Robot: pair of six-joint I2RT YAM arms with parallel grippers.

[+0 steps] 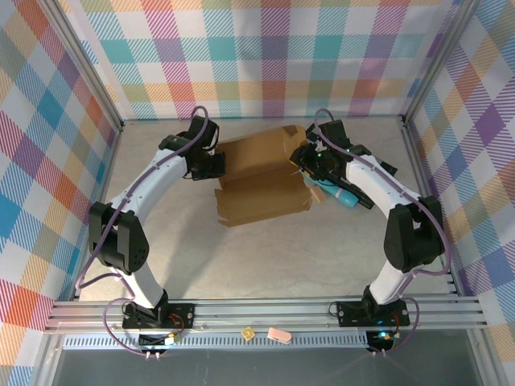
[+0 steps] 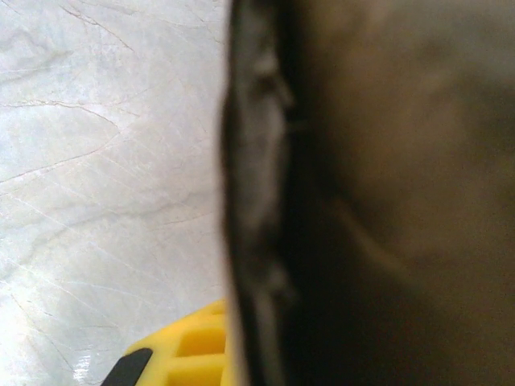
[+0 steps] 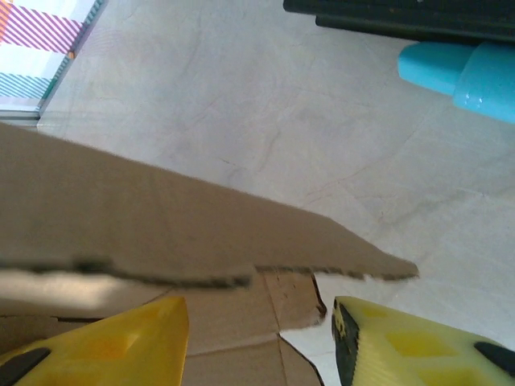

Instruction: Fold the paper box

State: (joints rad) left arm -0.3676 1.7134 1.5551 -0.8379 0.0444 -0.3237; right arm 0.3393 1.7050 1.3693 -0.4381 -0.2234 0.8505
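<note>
I see my left end effector (image 1: 211, 166) pinched shut on the box (image 1: 261, 201) at its 9 o'clock edge; right end effector (image 3: 259, 318) half-wide, straddling its 3 o'clock edge.

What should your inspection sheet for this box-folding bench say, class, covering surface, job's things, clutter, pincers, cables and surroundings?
surface: pale grey table, no spills seen.
job's things: brown paper box, partly folded, held up above mid-table.
clutter: turquoise object beside the right arm; small yellow piece and pink piece on the near rail.
pincers: left pincer shut at the box's left edge; right pincer open, cardboard between its fingers.
cables: purple cables run along both arms.
surroundings: plaid walls, metal frame.
</note>
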